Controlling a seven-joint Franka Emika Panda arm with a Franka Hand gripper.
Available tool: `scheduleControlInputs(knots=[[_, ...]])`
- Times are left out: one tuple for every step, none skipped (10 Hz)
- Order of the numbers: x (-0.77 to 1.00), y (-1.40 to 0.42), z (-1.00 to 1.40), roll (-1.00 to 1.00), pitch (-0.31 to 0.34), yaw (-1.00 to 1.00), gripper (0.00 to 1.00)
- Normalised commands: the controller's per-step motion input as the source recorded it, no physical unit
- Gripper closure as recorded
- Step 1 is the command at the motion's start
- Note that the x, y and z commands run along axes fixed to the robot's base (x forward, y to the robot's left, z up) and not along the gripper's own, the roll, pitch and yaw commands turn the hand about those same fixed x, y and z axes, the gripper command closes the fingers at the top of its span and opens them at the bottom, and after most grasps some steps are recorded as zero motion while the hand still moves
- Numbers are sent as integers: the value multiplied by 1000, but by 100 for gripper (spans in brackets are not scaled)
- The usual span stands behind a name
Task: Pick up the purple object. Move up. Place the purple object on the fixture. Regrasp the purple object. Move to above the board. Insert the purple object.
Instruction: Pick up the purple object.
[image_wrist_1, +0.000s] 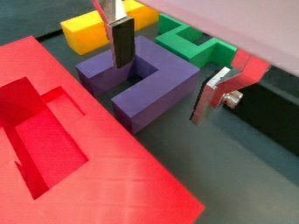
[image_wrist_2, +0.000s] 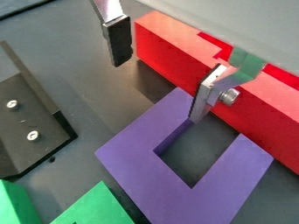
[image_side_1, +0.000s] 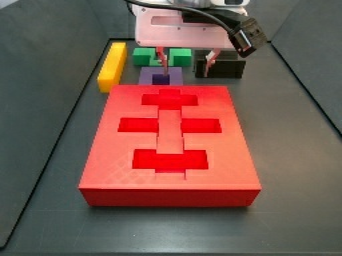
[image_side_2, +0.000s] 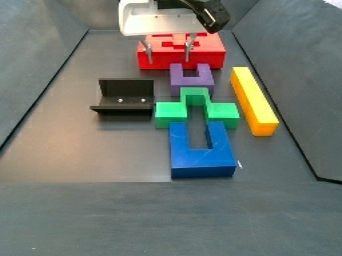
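The purple object (image_wrist_1: 146, 83) is a U-shaped block lying flat on the dark floor between the red board (image_wrist_1: 70, 149) and the green-and-blue cross block (image_side_2: 201, 130). My gripper (image_wrist_1: 163, 68) hovers open just above it. One dark-padded finger (image_wrist_1: 121, 42) hangs over the notch, while the silver finger (image_wrist_1: 208, 94) is past the block's outer side. Nothing is held. In a wrist view the purple object (image_wrist_2: 193, 166) lies below the gripper (image_wrist_2: 163, 70), beside the board (image_wrist_2: 198, 66). The fixture (image_side_2: 127, 97) stands apart to one side, and the purple object (image_side_2: 194, 73) shows in a side view.
A yellow bar (image_side_2: 254, 98) lies alongside the purple and green pieces; it is also seen as the yellow bar (image_wrist_1: 93, 33). The green arm (image_wrist_1: 193, 44) of the cross block sits close behind the purple block. Dark walls ring the floor (image_side_1: 294, 150).
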Motion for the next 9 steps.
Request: scheduleControlInputs(knots=[[0,-49,-131,-47,0,-391,0],[-163,0,-111,-56,0,-291,0],[-183,0,-120,-114,0,-223,0],[-69,0,-191,-93,0,-106,0],[-54,-31,-186,-87,0,0,0],[-43,-74,-160,-83,0,6,0],[-14,-80,-166,-87,0,14,0],[0,-57,-117,-100,0,14,0],[-54,-26,-114,-100,0,0,0]])
